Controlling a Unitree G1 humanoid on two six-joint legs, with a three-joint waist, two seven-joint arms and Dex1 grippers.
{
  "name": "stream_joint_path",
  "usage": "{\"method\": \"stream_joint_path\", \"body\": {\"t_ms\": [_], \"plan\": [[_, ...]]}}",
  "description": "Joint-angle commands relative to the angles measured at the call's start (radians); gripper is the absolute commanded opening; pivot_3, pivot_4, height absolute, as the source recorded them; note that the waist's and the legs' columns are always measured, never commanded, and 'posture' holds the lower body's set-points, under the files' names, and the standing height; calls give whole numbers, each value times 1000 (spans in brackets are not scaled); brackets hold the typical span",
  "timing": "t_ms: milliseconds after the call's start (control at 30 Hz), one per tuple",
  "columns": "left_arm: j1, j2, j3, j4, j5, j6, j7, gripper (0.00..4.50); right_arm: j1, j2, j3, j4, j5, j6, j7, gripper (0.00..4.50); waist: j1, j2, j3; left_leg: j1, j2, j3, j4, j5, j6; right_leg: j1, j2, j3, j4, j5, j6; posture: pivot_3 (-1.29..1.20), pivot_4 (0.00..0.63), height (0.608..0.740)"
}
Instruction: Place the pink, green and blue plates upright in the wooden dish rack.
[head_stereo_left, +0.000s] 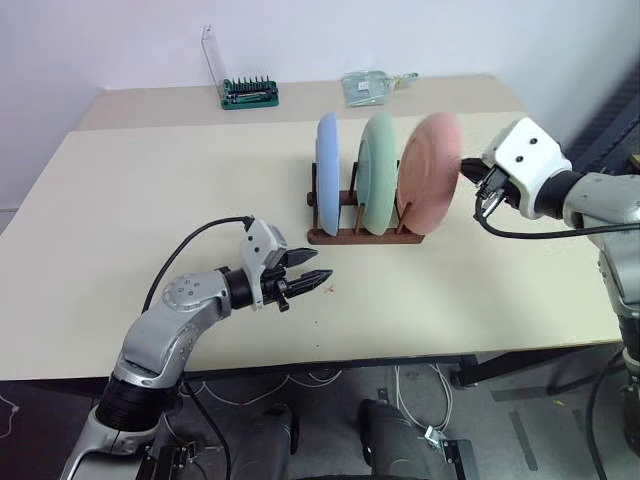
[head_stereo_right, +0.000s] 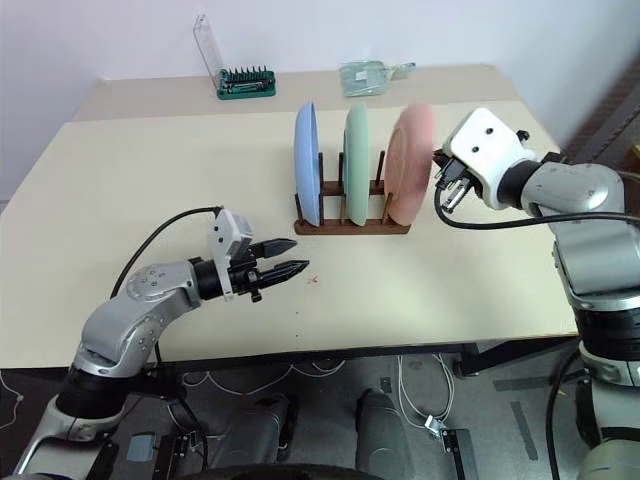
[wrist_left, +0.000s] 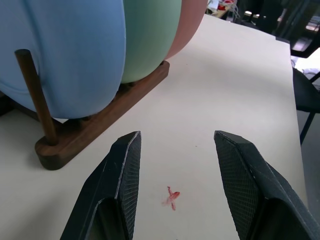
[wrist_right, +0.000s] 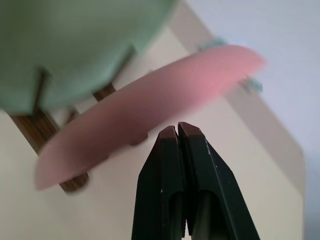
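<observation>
While racked, pink plate (head_stereo_left: 430, 170) just beside shut right claw (head_stereo_left: 468, 172).

Your arms: silver-grey jointed metal shells | wrists: black collars, white camera housings | left gripper (head_stereo_left: 318, 279): two black tapered fingers, cross-hatched inner pads | right gripper (wrist_right: 178, 131): matching black fingers | cables: black, looping from each wrist

Three matt plates (head_stereo_left: 380, 172) stand in a dark, smooth wooden rack (head_stereo_left: 365, 236) on a matt tabletop (head_stereo_left: 150, 200).
</observation>
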Motion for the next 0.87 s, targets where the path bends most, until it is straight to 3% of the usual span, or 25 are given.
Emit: {"method": "stream_joint_path", "body": {"t_ms": [33, 333, 467, 600, 867], "plan": [[-23, 5, 27, -29, -16, 0, -1, 2371, -9, -7, -39, -29, 8, 5, 2, 33, -1, 0, 0, 0, 0, 0, 0, 0, 0, 0, 0, 0, 0, 0, 0, 0, 150, 740], [13, 51, 95, 23, 9, -31, 0, 2371, 131, -30, -137, 77, -17, -66, -23, 33, -1, 0, 0, 0, 0, 0, 0, 0, 0, 0, 0, 0, 0, 0, 0, 0, 150, 740], [97, 151, 240, 140, 39, -105, -11, 2371, 215, 29, -300, 183, 87, -134, -10, 33, -8, 0, 0, 1, 1, 1, -1, 0, 0, 0, 1, 0, 1, 0, 0, 0, 150, 740], [137, 194, 318, 275, 85, -212, -1, 2371, 269, 86, -378, 252, 177, -151, 24, 33, -4, 0, 0, 2, 1, 1, 0, 0, 0, 0, 1, 0, 1, 0, 0, 0, 150, 740], [166, 165, 347, 286, 84, -251, 18, 2371, 342, 186, -349, 297, 209, -229, 48, 33, -2, 0, 0, 2, 0, 0, 0, 0, 0, 1, 0, 0, 1, 0, 0, 0, 150, 740]]}}
